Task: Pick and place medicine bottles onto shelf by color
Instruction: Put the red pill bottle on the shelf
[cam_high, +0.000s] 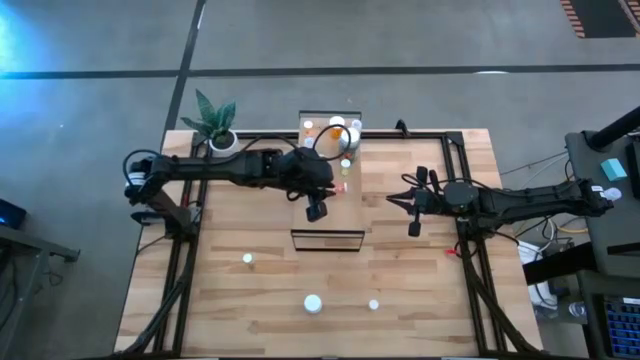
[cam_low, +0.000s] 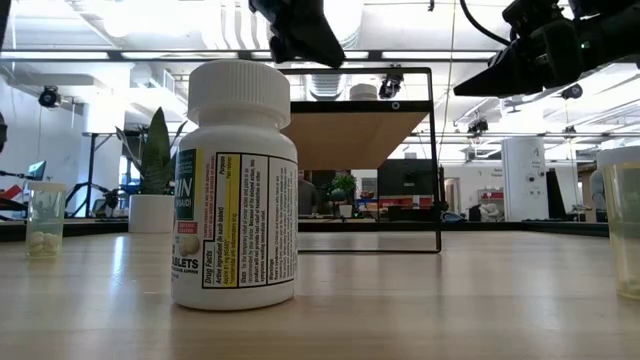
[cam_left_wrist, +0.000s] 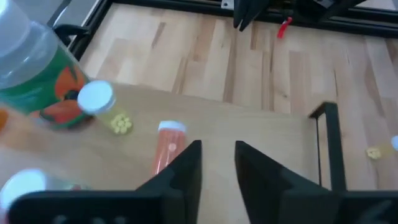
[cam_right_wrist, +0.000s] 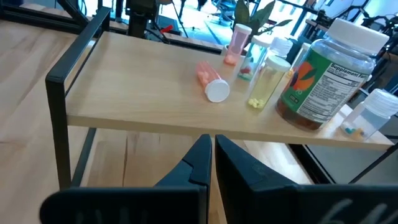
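Lying on its side on the shelf (cam_right_wrist: 124, 93), orange bottle (cam_right_wrist: 211, 79); left tool (cam_left_wrist: 217, 163) spread, empty

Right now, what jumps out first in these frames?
The shelf at table centre, its far end crowded with bottles, one pink bottle lying tipped on its side. The left gripper hovers empty over the shelf top, fingers apart. In the low view, a white-capped bottle looms close on the table.

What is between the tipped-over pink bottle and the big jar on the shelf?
A clear bottle with yellow pills stands between the pink bottle and the big jar on the shelf, seen in the right wrist view.
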